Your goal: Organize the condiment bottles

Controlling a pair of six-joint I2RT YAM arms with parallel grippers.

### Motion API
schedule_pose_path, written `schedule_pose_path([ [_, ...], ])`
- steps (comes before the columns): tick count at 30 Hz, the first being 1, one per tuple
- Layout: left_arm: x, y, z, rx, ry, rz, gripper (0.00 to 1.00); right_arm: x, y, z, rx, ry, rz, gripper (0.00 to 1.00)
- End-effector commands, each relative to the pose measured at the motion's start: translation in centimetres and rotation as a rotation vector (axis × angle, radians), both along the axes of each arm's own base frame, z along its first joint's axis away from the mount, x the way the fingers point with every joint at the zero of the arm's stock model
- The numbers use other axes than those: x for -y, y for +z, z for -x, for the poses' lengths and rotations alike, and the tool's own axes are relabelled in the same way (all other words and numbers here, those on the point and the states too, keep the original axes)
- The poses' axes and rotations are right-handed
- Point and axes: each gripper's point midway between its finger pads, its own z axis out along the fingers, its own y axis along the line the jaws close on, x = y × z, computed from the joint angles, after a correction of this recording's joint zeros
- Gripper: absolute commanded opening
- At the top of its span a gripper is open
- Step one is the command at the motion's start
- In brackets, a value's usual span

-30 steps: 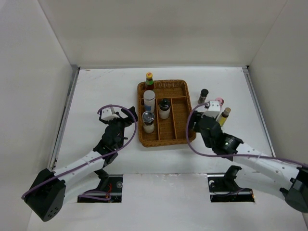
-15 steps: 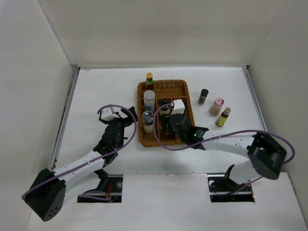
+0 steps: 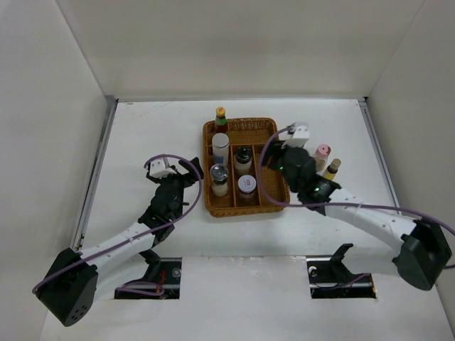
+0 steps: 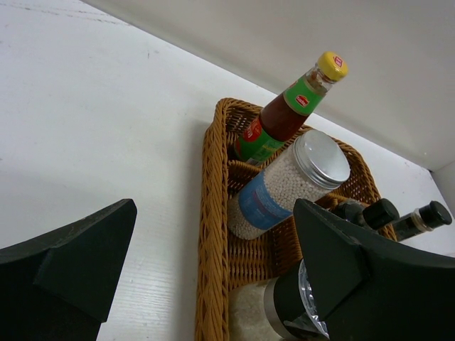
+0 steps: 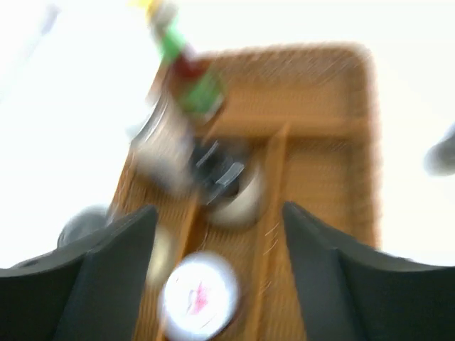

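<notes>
The brown wicker tray (image 3: 264, 128) holds a red sauce bottle with a yellow cap (image 3: 220, 117), a white bead jar with a silver lid (image 3: 220, 145), a silver-topped grinder (image 3: 219, 177), a black-capped bottle (image 3: 243, 158) and a white-capped jar (image 3: 247, 186). A pink-capped shaker (image 3: 322, 152) and a tan-capped bottle (image 3: 330, 169) stand right of the tray. My right gripper (image 3: 274, 158) is open and empty over the tray's right side; its view is blurred, with the white-capped jar (image 5: 199, 295) below it. My left gripper (image 3: 190, 176) is open and empty left of the tray.
In the left wrist view the tray's rim (image 4: 212, 234) runs between my open fingers, with the sauce bottle (image 4: 291, 106) and bead jar (image 4: 295, 181) beyond. White walls close the table's back and sides. Bare table lies left of the tray.
The right gripper swung from the right-hand bottles over the tray's middle, then back right and farther away. The white-capped jar now stands in the tray. The left arm has not moved.
</notes>
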Motion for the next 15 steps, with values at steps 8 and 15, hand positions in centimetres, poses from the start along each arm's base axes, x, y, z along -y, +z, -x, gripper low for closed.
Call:
schedule_pose_path([
  [8,0.4,1.9,0.0,0.060,-0.015,0.057,0.95,22.0,2.4,-4.5,0.048,-0.711,0.059,0.60],
  [15,1.2,1.1,-0.3,0.035,-0.035,0.057,0.95,26.6,-1.6,-3.4,-0.053,-0.811,0.146,0.81],
])
